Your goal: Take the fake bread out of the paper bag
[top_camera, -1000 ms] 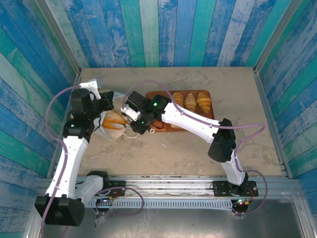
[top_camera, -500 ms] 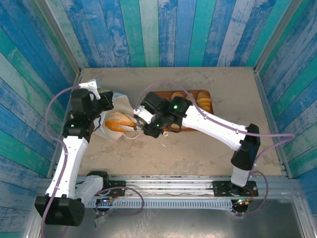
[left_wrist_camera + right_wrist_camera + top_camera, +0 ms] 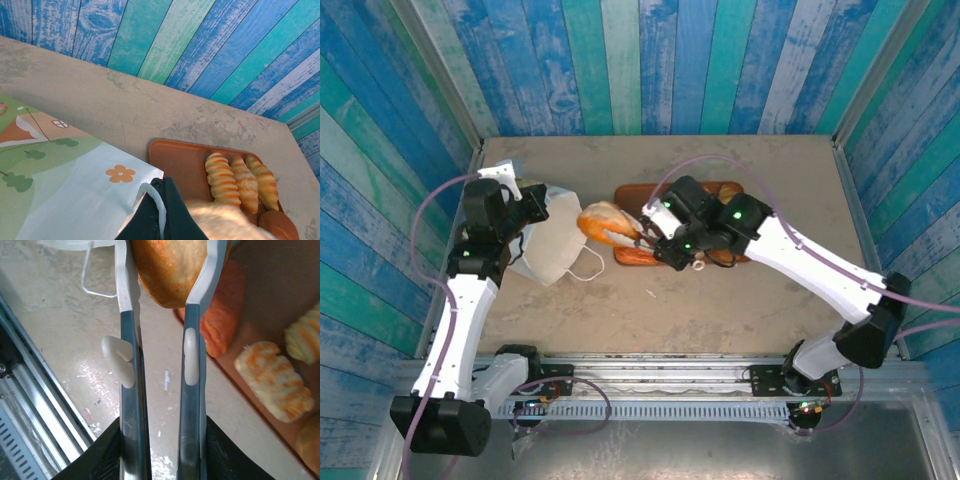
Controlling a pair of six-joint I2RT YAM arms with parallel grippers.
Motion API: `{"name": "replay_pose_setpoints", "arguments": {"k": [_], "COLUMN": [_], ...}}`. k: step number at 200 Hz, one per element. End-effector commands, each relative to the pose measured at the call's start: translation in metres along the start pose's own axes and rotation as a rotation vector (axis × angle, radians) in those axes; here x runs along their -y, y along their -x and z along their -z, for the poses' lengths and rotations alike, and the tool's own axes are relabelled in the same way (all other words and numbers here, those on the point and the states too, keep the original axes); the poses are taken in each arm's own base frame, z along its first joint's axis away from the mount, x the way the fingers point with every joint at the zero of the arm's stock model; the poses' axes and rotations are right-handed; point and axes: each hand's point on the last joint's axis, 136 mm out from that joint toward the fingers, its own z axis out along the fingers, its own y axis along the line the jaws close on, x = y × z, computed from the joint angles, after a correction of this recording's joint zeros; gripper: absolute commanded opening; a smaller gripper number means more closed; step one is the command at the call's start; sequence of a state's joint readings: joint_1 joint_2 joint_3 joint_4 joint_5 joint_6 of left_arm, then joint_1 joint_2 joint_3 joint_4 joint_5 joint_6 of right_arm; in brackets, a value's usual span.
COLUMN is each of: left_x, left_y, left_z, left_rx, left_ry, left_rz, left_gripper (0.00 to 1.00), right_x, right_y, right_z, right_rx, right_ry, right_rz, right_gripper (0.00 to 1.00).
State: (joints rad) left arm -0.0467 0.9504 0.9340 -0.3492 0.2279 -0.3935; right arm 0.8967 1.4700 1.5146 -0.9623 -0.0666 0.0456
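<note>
The white paper bag [image 3: 556,250] lies slumped at the table's left, its flower print [image 3: 120,174] showing in the left wrist view. My left gripper [image 3: 530,206] is shut on the bag's rim, with a white strip pinched between its black fingers [image 3: 161,206]. My right gripper [image 3: 620,233] is shut on a golden oval loaf [image 3: 602,218], held just right of the bag at the left end of the reddish-brown tray [image 3: 624,192]. The loaf [image 3: 169,267] sits between the right fingertips. Three ridged croissants [image 3: 241,181] lie on the tray [image 3: 180,162].
More toy pastries rest on the tray under my right arm: an orange piece [image 3: 220,315] and a striped croissant [image 3: 275,381]. A thin loop handle [image 3: 586,268] trails from the bag. Blue plank walls close in three sides. Bare table lies in front of the tray.
My right gripper has drawn the loaf out of the bag's mouth and carried it rightward to the tray's left end. The bag has slumped. My left gripper has stayed put.
</note>
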Motion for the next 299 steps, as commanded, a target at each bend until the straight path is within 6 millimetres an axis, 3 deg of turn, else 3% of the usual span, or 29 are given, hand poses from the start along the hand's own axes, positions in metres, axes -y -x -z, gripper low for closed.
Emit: {"name": "replay_pose_setpoints", "arguments": {"k": [1, 38, 73, 142, 235, 299], "left_x": [0.003, 0.011, 0.028, 0.021, 0.019, 0.018], "left_y": [0.011, 0.008, 0.012, 0.014, 0.016, 0.013], "left_z": [0.009, 0.005, -0.005, -0.008, -0.002, 0.001], "left_rx": [0.033, 0.025, 0.027, 0.019, 0.04, 0.044], "left_ry": [0.006, -0.048, -0.158, -0.111, -0.092, -0.088], "left_rz": [-0.025, -0.017, 0.026, 0.001, -0.01, -0.011], "left_gripper": [0.0, 0.0, 0.0, 0.0, 0.0, 0.0], "right_x": [0.018, 0.059, 0.079, 0.115, 0.123, 0.129], "right_y": [0.002, -0.008, 0.002, 0.02, 0.024, 0.009], "right_z": [0.024, 0.025, 0.003, -0.042, -0.084, -0.105], "right_rx": [0.079, 0.068, 0.034, -0.048, -0.133, -0.198], "right_ry": [-0.049, -0.111, -0.09, -0.152, -0.112, -0.133], "right_rz": [-0.038, -0.154, -0.212, -0.261, -0.284, -0.287], "right_gripper": [0.36, 0.37, 0.38, 0.4, 0.43, 0.46]}}
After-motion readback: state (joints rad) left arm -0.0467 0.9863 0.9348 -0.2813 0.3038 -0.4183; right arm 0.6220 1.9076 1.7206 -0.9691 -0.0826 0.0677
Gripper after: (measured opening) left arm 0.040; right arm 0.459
